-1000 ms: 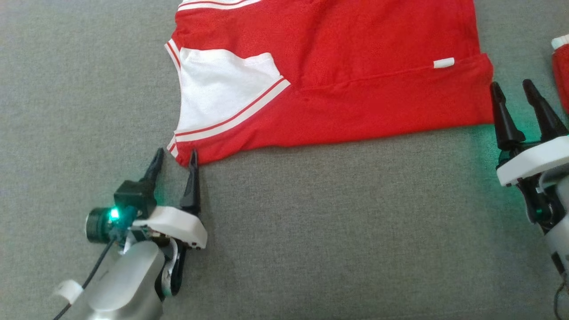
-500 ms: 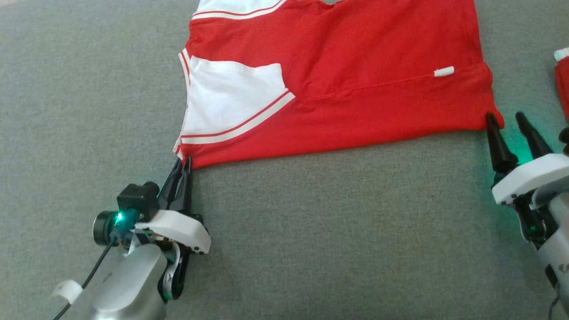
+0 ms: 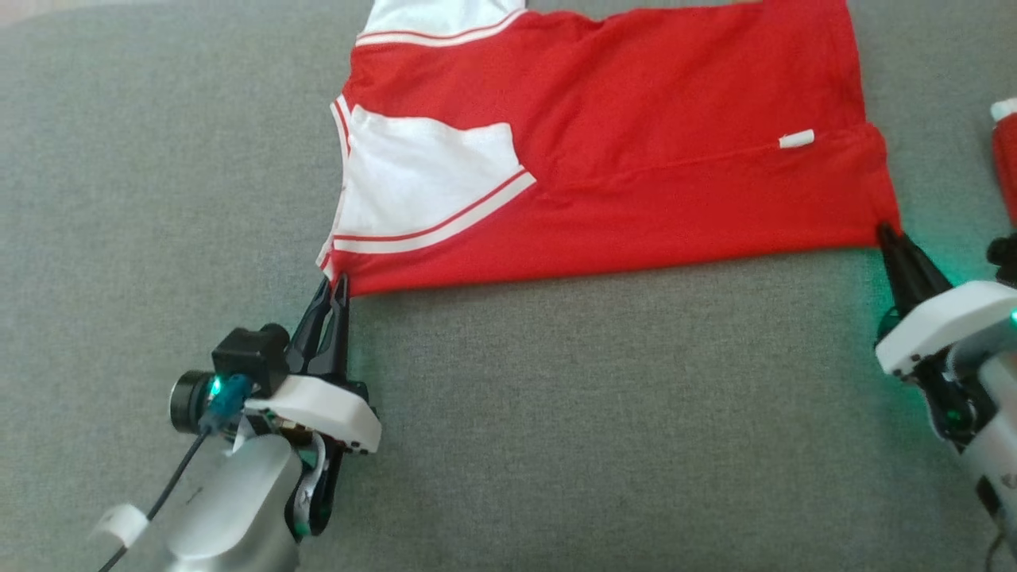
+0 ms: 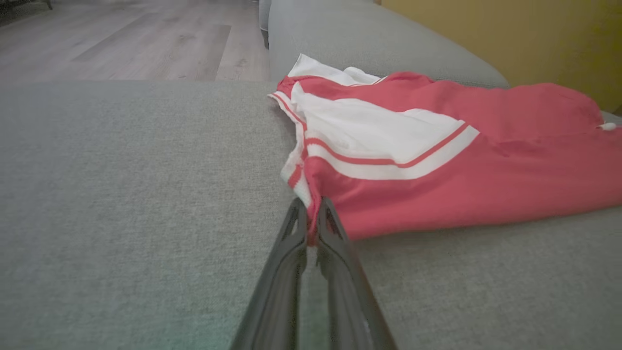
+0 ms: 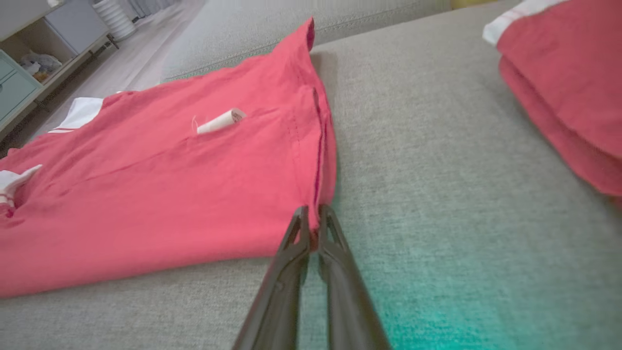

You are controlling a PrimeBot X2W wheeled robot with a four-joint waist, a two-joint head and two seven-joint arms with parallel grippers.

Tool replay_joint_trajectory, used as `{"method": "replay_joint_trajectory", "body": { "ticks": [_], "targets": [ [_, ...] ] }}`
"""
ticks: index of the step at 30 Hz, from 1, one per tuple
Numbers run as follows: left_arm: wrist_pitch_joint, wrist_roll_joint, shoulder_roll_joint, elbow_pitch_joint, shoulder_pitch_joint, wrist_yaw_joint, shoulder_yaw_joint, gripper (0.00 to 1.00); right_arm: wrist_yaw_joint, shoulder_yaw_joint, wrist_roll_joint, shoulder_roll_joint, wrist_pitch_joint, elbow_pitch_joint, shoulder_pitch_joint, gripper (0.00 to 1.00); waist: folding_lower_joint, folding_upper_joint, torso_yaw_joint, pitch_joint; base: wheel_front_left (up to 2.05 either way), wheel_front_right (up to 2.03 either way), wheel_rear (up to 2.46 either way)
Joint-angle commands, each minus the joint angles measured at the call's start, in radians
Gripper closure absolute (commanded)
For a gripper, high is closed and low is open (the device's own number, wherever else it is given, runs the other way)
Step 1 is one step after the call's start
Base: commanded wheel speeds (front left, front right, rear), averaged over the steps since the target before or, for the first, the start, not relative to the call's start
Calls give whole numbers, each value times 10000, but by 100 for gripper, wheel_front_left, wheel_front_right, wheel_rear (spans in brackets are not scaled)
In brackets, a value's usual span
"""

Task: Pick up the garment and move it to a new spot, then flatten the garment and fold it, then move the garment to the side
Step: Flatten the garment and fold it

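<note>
A grey fabric-covered surface (image 3: pixel 556 445) is spread across the head view. On its far half a red garment (image 3: pixel 675 127) with a white panel (image 3: pixel 421 171) and white stripes is laid out mostly flat. Its near edge runs from lower left up slightly to the right, and 1 long crease crosses the body. At the right border, well apart from it, part of a second red item (image 3: pixel 1006 167) is seen.

2 pale arms are brought in from the bottom corners. Each is angled up and inward so that its dark fingers lie low, almost along the surface. The left hand (image 3: pixel 332 286) is closed narrow on the garment's near left corner, at the striped hem. In the left wrist view a sliver of red cloth is seen pinched between its fingers. The right hand (image 3: pixel 890 237) is closed on the near right corner, and cloth is likewise seen pinched at its tips in the right wrist view. A small white tag (image 3: pixel 796 140) is seen on the fabric near that corner.

The garment is judged to be light, soft and limp. It will sag between 2 held corners, and thin knit may slip from narrow tips. The 2 near corners are judged sensible places to be held, since the edge between them can be kept taut while it is lifted or folded over.
</note>
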State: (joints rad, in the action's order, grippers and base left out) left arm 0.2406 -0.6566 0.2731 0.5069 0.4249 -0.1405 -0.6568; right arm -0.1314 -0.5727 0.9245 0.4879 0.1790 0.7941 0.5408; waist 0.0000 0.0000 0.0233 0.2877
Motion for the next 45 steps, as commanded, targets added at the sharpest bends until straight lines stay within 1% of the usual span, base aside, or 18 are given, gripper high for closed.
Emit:
{"method": "replay_joint_trajectory", "body": {
  "ticks": [1,8,16,21,25,26,27,28,29,34,38,40,41,45],
  "targets": [
    [167,125,351,-343,18,-1,357,100,7,-153,101,439,194,-182,-206,100,0,0,24,-177,0,0,0],
    [134,214,740,-1201,-1163,-195,216,100,7,-486,301,1190,489,-696,-1258,100,0,0,50,-746,0,0,0],
    [-305,70,1328,-2853,-2890,-780,13,100,7,-368,376,1968,646,-1489,-2859,100,0,0,78,-1154,0,0,0],
    [-669,-26,1585,-3806,-3687,-1159,-109,100,7,-76,306,2134,576,-1965,-3654,100,0,0,45,-1246,0,0,0],
    [-800,-60,1687,-4102,-3869,-1268,-131,100,7,124,268,2098,427,-2217,-3948,100,0,0,39,-1240,0,0,0],
    [-838,-66,1710,-4150,-3886,-1293,-134,100,7,195,245,2071,358,-2295,-4014,89,0,0,31,-1240,0,0,0],
    [-865,-66,1727,-4181,-3882,-1314,-133,82,7,272,218,2045,297,-2369,-4071,63,0,0,26,-1241,0,0,0],
    [-887,-66,1739,-4203,-3872,-1332,-130,53,7,354,197,2016,239,-2442,-4124,9,0,0,20,-1240,0,0,0],
    [-914,-54,1750,-4226,-3845,-1365,-124,0,7,453,188,1979,185,-2514,-4165,0,0,0,12,-1239,0,0,0],
    [-1093,41,1901,-4528,-3633,-1539,-52,0,7,999,23,1941,60,-3098,-4341,0,0,0,-50,-1193,0,0,0],
    [-1406,332,2238,-5019,-2744,-1547,126,0,7,1491,-202,1937,5,-3564,-4447,0,0,0,-100,-951,0,0,0],
    [-1801,593,2503,-5205,-1886,-1322,123,0,7,1715,-358,1912,-53,-3772,-4446,0,0,0,-118,-710,0,0,0],
    [-2043,692,2614,-5253,-1352,-1124,116,0,7,1819,-456,1899,-86,-3882,-4424,0,0,0,-128,-565,0,0,0],
    [-3301,935,2879,-5045,1153,-45,15,0,7,2248,-862,1851,-197,-4365,-4141,0,0,0,-255,172,0,0,0]
  ]
}}
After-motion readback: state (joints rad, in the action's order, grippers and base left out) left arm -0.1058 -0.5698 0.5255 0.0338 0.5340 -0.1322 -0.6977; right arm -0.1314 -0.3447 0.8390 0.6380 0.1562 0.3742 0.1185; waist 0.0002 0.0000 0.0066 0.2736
